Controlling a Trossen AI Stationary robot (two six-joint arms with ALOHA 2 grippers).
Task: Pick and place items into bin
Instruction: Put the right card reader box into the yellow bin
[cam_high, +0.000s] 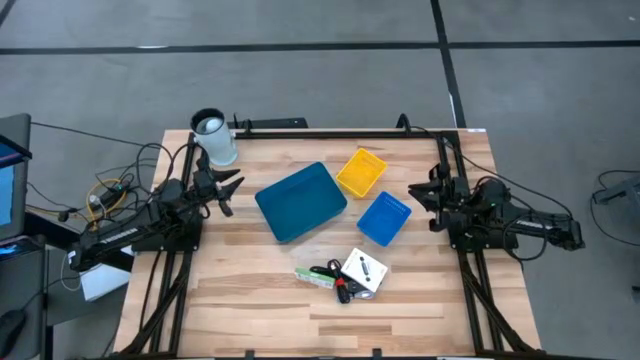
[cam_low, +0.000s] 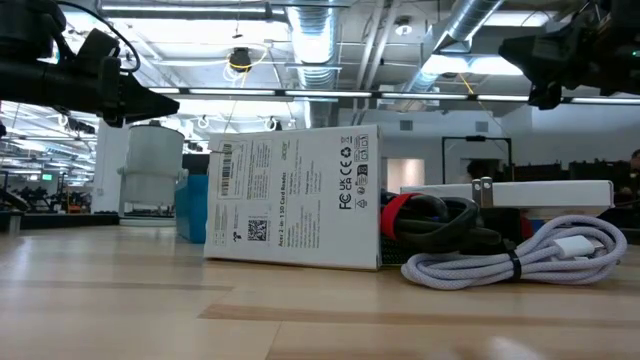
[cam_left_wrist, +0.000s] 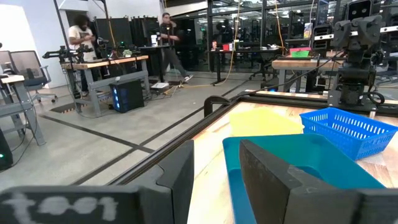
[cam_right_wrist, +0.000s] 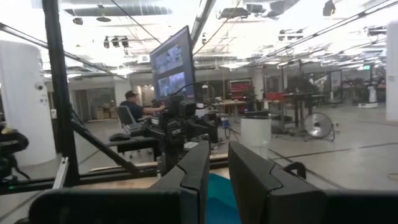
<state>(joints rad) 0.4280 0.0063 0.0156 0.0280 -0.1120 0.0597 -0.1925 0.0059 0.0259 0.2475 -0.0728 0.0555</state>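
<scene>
Items lay untouched below the large blue plastic tray (cam_high: 300, 201).
You held the left gripper (cam_high: 228, 188) spread and empty, the right gripper (cam_high: 418, 192) seemingly narrowed; start on the white square packet (cam_high: 364, 271).

- Grey concrete floor (cam_high: 300, 90) around the table, crossed by dark seam lines.
- Light wooden tabletop (cam_high: 300, 300) of pale planks, edged by a black metal frame (cam_high: 320, 130).
- Open ceiling with silver ventilation ducts (cam_low: 470, 30) and long strip lights (cam_low: 180, 12).
- Workbench with a wooden top on grey metal legs (cam_left_wrist: 106, 78) out on the floor; two people standing near it.
- Grey office chair (cam_left_wrist: 31, 78) at the side.
- Dark flat monitor on a stand (cam_right_wrist: 171, 59), a seated person behind it.
- White round column (cam_right_wrist: 22, 106).
- Standing floor fan (cam_right_wrist: 318, 124) farther back.
- Glass partitions (cam_left_wrist: 249, 25) at the far end, dim behind.
</scene>
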